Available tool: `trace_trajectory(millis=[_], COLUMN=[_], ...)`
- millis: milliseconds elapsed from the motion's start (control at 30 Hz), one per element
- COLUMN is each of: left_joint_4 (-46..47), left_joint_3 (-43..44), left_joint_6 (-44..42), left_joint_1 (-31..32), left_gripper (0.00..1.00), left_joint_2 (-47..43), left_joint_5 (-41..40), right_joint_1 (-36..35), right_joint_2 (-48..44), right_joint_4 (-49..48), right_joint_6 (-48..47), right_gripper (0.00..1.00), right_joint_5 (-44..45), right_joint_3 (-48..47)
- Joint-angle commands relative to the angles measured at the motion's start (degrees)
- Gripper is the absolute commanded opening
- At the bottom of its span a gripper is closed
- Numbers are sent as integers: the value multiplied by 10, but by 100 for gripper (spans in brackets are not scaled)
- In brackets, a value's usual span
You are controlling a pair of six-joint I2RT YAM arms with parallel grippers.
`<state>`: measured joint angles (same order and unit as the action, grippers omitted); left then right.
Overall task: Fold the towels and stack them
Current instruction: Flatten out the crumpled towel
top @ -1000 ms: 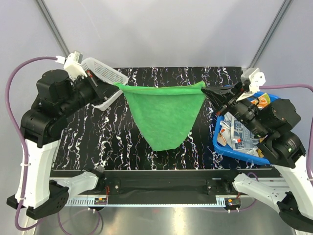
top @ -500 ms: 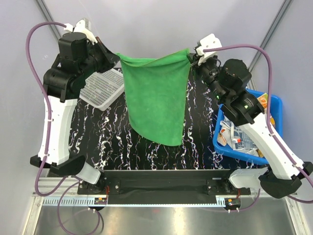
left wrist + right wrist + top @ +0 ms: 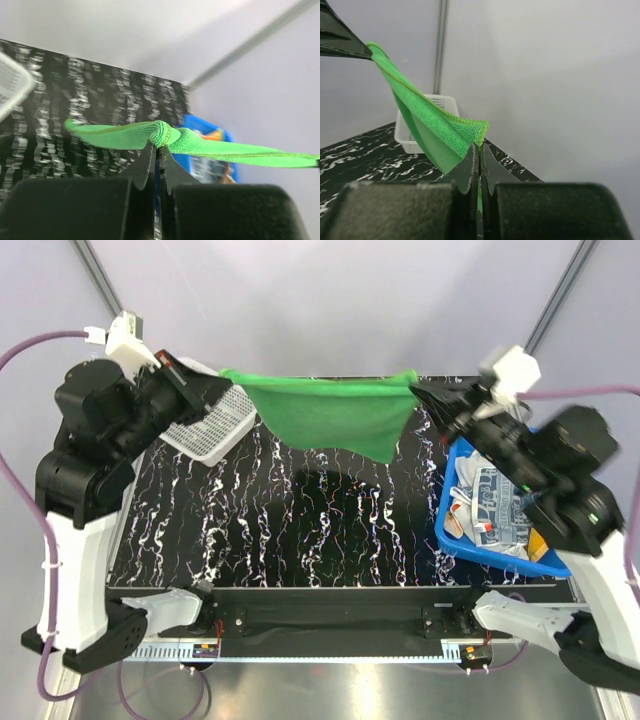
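One green towel [image 3: 325,412], long edge strung left to right between left claw [image 3: 224,382] and right claw [image 3: 419,390], each clamped on a corner.

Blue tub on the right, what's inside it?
Crumpled printed towels, white, pale blue and orange, heaped together. The right arm covers much of the blue tub, so what lies beneath it, and how many towels there are, cannot be seen.

Left jaws and right jaws hold the green towel [image 3: 330,415] stretched above the table [image 3: 300,530].
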<state>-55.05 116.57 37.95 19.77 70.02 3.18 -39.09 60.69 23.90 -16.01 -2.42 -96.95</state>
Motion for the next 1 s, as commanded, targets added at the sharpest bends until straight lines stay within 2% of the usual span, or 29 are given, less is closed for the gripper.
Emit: trace_trajectory(millis=[0, 167, 367, 433, 500, 667, 733, 833, 867, 967], left_joint_4=[62, 38, 5, -4, -18, -19, -4, 88, 122, 162], left_joint_3=[-34, -44, -43, -29, -15, 23, 30, -4, -16, -15], left_joint_6=[50, 64, 76, 68, 57, 26, 5, -27, -28, -29], left_joint_1=[31, 87, 101, 101, 101, 101, 101, 84, 68, 28], left_gripper=[0, 0, 0, 0, 0, 0, 0, 0, 0, 0], left_joint_2=[-31, -52, -67, -63, -44, 51, 82, 126, 154, 231], left_joint_5=[40, -5, -29, -45, -73, -133, -166, -168, -161, -119], right_joint_1=[3, 4, 4, 3, 3, 3, 5, 47, 93, 169], right_joint_2=[-61, -113, -152, -153, -148, -93, -52, 9, 25, 86], right_joint_4=[22, 21, -10, -24, -32, -71, -116, -171, -184, -249], right_joint_6=[54, 92, 144, 149, 129, 47, 1, -11, 7, 29], right_gripper=[0, 0, 0, 0, 0, 0, 0, 0, 0, 0], right_joint_5=[-69, -99, -117, -109, -61, 113, 144, 117, 76, 10], right_joint_3=[31, 76, 102, 104, 105, 126, 151, 180, 186, 212])
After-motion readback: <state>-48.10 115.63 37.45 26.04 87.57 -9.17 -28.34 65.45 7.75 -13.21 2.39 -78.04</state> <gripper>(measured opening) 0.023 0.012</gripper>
